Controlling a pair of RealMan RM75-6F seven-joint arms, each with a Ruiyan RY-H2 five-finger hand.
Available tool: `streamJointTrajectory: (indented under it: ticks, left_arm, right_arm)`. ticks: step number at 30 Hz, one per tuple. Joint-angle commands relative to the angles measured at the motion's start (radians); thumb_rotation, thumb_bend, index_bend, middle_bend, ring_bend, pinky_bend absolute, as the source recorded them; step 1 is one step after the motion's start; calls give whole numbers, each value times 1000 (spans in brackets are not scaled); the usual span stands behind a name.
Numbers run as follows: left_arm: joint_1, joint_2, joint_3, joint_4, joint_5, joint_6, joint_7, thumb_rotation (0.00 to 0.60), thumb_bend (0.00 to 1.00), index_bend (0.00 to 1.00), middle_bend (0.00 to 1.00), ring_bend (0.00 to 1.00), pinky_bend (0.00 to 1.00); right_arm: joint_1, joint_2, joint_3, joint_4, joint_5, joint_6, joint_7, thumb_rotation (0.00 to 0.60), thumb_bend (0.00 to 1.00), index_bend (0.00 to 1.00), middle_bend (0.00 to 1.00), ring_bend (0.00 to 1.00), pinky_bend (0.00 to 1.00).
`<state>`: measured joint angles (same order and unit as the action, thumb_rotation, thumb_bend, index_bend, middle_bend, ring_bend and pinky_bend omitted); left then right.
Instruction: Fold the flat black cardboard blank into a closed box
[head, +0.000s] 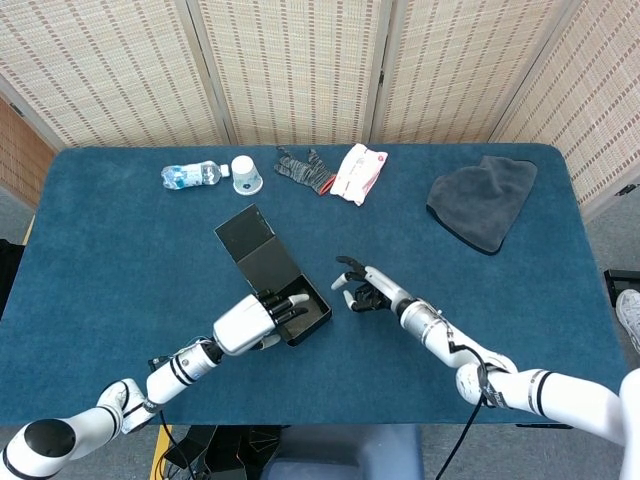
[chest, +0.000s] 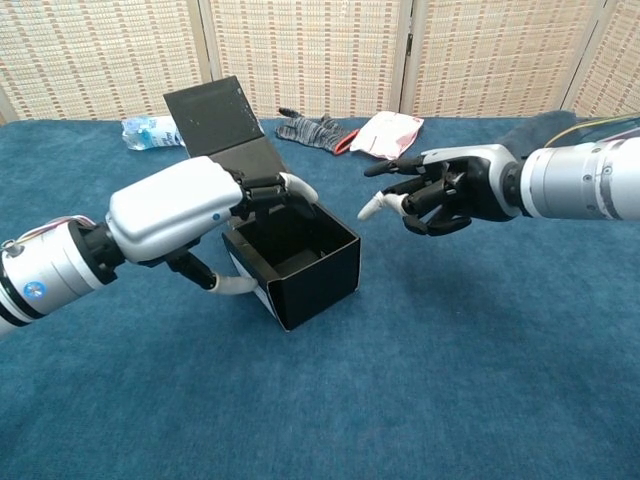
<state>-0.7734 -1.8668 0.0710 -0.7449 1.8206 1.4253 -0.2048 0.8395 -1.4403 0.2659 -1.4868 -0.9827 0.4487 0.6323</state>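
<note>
Black cardboard box (head: 285, 295) sits left of centre on the blue table (head: 120, 260), body already formed and open on top. Its lid (head: 247, 236) stands up from the far end and leans toward the upper left of the head view. Long axis runs from lid at upper left to the open body at lower right.

Your left hand (head: 262, 318) is the nearer one. It reaches in from the lower left; in the chest view its fingers (chest: 285, 186) lie over the near-left rim while the thumb (chest: 232, 285) sits low outside the left wall, so it looks to be bracing the box, though firm contact is hard to confirm.

Your right hand (head: 362, 288) hovers just right of the box, apart from it, fingers loosely spread, holding nothing.

The lid lies beyond both hands. Closing it likely means reaching past the body toward the upper left.
</note>
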Motion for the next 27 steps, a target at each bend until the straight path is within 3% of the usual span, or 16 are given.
streamJointTrajectory:
  ticks: [1,16,27]
  left_arm:
    - [-3,-6,2,11,0,-3,-7,600,181,218,207,413,443]
    - [-17,-38,5,71,8,33,-69,600,180,316,323,448,450]
    - [-20,-35,15,87,11,40,-81,600,180,379,382,457,460]
  right_arm:
    - [-1,-8,11,0,3,-17,7,600,628,0,298,739,985]
    - [-39,-42,115,33,-64,-185,122,600,668,0,336,751,985]
    - [-77,-41,147,45,-105,-201,119,600,669,0,346,753,985]
